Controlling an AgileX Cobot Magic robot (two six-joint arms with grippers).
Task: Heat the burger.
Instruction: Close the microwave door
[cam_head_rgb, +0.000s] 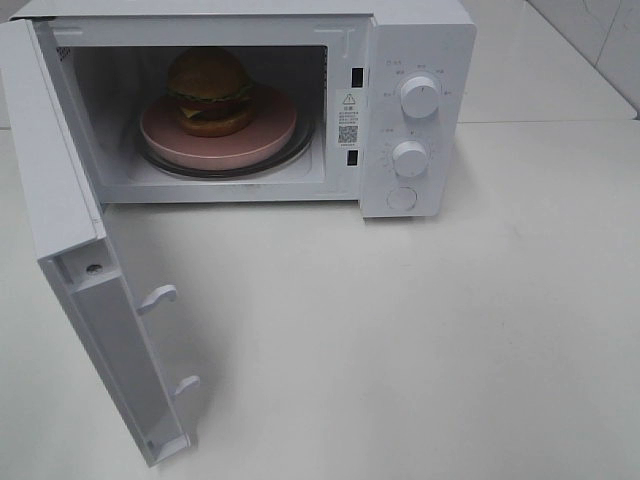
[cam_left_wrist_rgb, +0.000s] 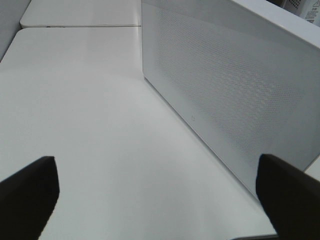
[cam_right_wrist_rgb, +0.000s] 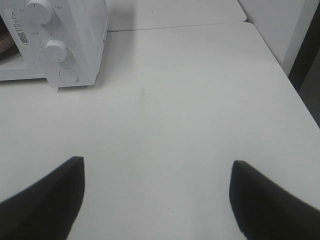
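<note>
1. The left jaws are standing wide apart and gripping nothing. Their dark fingertips (cam_left_wrist_rgb: 27, 197) are hanging over the bare white tabletop (cam_left_wrist_rgb: 100, 125), just beside the perforated outer face of the open door (cam_left_wrist_rgb: 235, 85).
2. The right jaws are also standing released and holding nothing. Their fingertips (cam_right_wrist_rgb: 45, 200) are hovering above the tabletop, well apart from the white microwave (cam_right_wrist_rgb: 82, 25), which is sitting farther off to the left.
3. The door is standing open at the near left. It is hanging from the microwave's left side and reaching toward the near edge, with two white latch hooks (cam_head_rgb: 158, 297) sticking out of its inner face.
4. Farther back, the microwave is resting on the tabletop. Its control panel (cam_head_rgb: 440, 130) on the right is carrying an upper knob (cam_head_rgb: 420, 97), a lower knob (cam_head_rgb: 410, 158) and a round button (cam_head_rgb: 401, 198) beneath them.
5. Inside the open cavity, the burger (cam_head_rgb: 210, 90) is sitting upright on a round pink plate (cam_head_rgb: 270, 135), a little left of the plate's middle. The plate is resting on a glass turntable (cam_head_rgb: 230, 170).
</note>
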